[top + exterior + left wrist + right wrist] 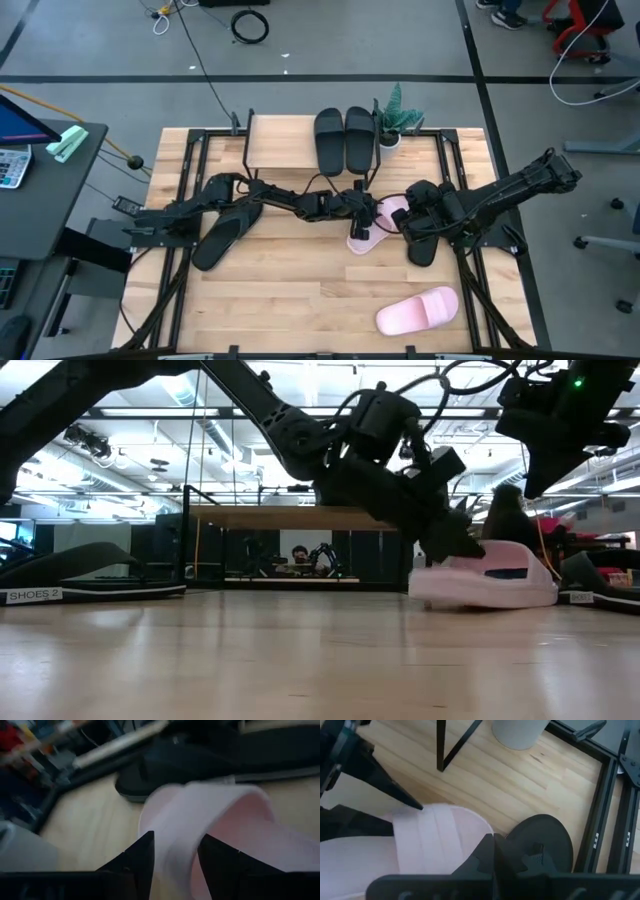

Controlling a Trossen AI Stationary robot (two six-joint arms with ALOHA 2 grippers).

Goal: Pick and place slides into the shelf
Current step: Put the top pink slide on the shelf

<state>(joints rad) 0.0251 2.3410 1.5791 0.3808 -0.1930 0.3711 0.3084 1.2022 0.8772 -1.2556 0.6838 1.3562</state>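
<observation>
A pale pink slide (pixel 385 222) lies at the table's middle, and my left gripper (pixel 365 214) is closing on it, reaching in from the left. My right gripper (pixel 493 841) is shut and hovers just right of that slide, above a black slide (pixel 424 246); in the low view it hangs well clear of the table (pixel 545 455). A second pink slide (pixel 418 311) lies sole-down near the front edge. Another black slide (pixel 221 236) lies at the left. Two black slides (pixel 344 140) rest side by side on the shelf (pixel 280 142) at the far edge. My left gripper has the pink slide's wide strap (pixel 175 837) between its two fingers (pixel 141 859), one on each side of the band. It slants down from the table's left (pixel 448 538). The slide's sole (pixel 490 592) appears to rest on the table.
A potted plant (pixel 396 118) in a white pot (pixel 516 732) stands right of the shelf, close to both grippers. Thin black shelf legs (pixel 440 745) stand nearby. A black metal frame (pixel 470 270) runs along the table's sides. Bare wood (pixel 290 290) lies at the near middle.
</observation>
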